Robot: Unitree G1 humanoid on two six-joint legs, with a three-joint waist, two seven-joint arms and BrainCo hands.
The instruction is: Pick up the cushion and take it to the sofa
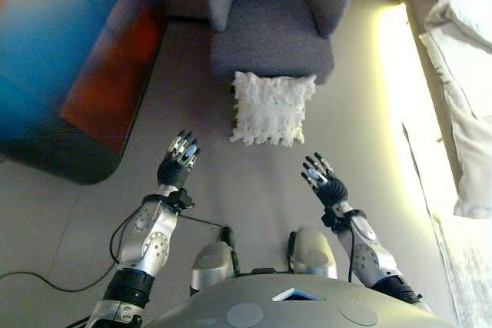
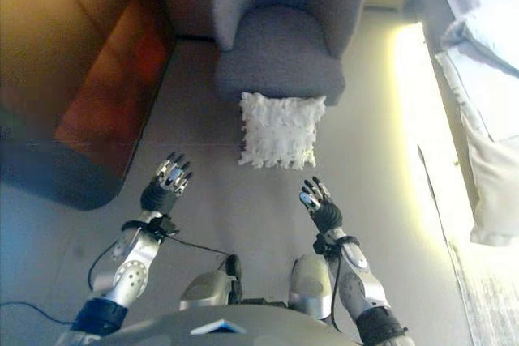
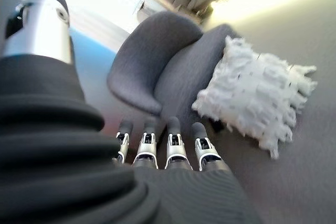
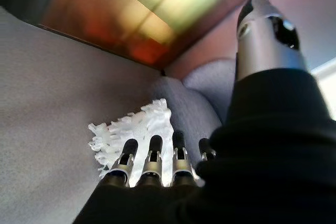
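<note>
Both hands open, short of cushion

A home living room or bedroom is shown: a grey upholstered armchair is set on pale carpet, a fluffy white cushion is leaned against it, and white bedding is seen alongside.

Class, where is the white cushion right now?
In the left eye view the white cushion lies on the floor against the front of the grey armchair, ahead of both hands and untouched.
</note>
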